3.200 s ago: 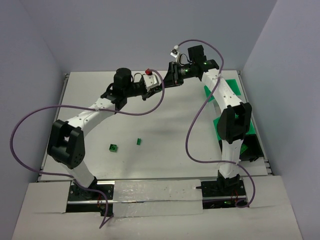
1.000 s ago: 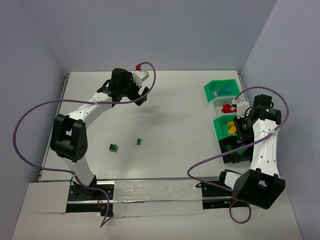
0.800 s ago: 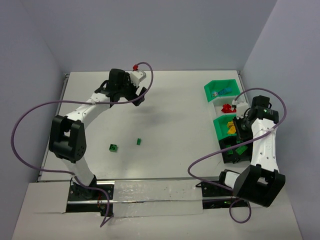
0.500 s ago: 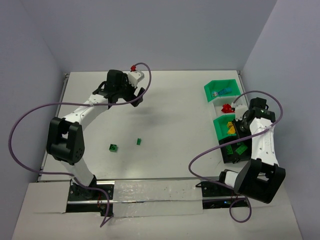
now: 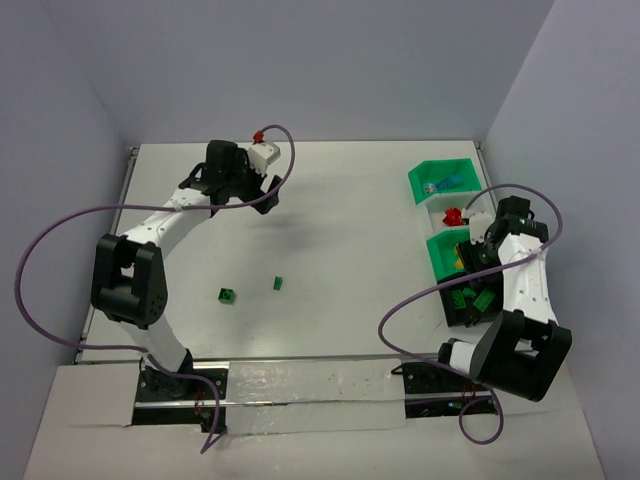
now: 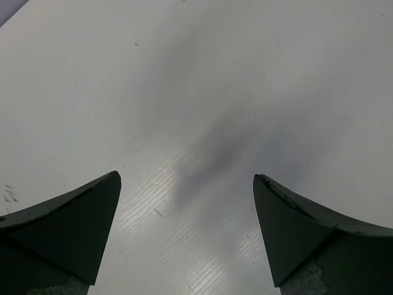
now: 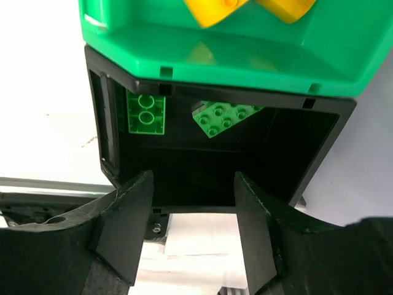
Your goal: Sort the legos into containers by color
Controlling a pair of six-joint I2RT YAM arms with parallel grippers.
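Observation:
Two green legos lie loose on the white table in the top view. My right gripper is opening over the black bin. Inside that bin lie two green legos. The green container just beyond it holds yellow legos. My left gripper is wide open above bare table at the back left, with nothing between its fingers.
Along the right edge stand a green container with a blue lego, a pale bin with a red lego, the yellow-filled green container and the black bin. Purple cables loop from both arms.
My right gripper has gone from shut to opening above the black bin. The left arm has swung slightly left along the back of the table, and its gripper has opened.

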